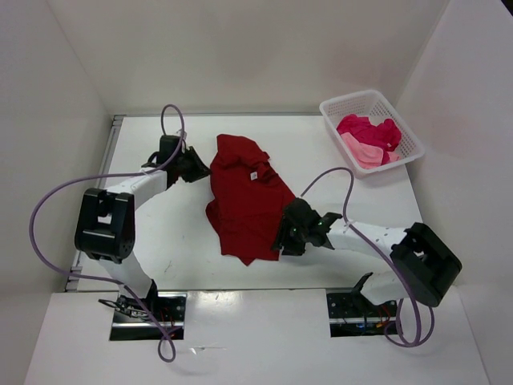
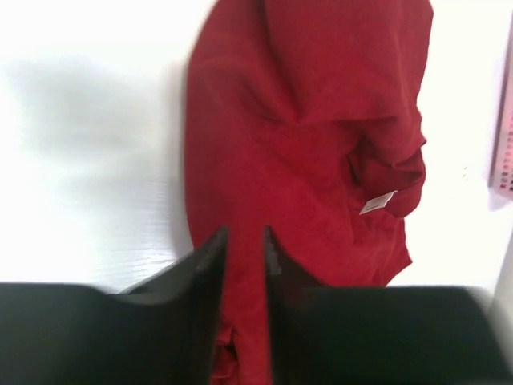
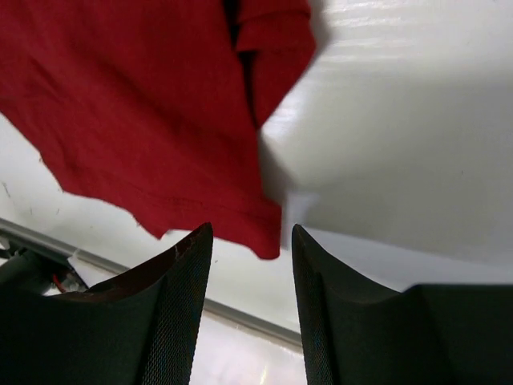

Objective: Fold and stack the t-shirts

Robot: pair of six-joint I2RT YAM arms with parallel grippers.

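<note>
The dark red t-shirt [image 1: 244,196] lies crumpled in the middle of the table, its white neck tag showing. My left gripper [image 1: 200,167] is at the shirt's upper left edge. In the left wrist view its jaws [image 2: 244,233] stand narrow with a strip of the red cloth [image 2: 304,120] between them. My right gripper [image 1: 282,234] is at the shirt's lower right edge. In the right wrist view it [image 3: 251,228] is open, with the shirt's hem corner [image 3: 268,237] just ahead of the gap. The light pink t-shirt [image 1: 361,150] and the magenta t-shirt [image 1: 370,128] lie bunched in the basket.
The white lattice basket [image 1: 333,112] stands at the back right corner, close to the right wall. White walls close in the table on the left, back and right. Both arm bases and their cables sit at the near edge.
</note>
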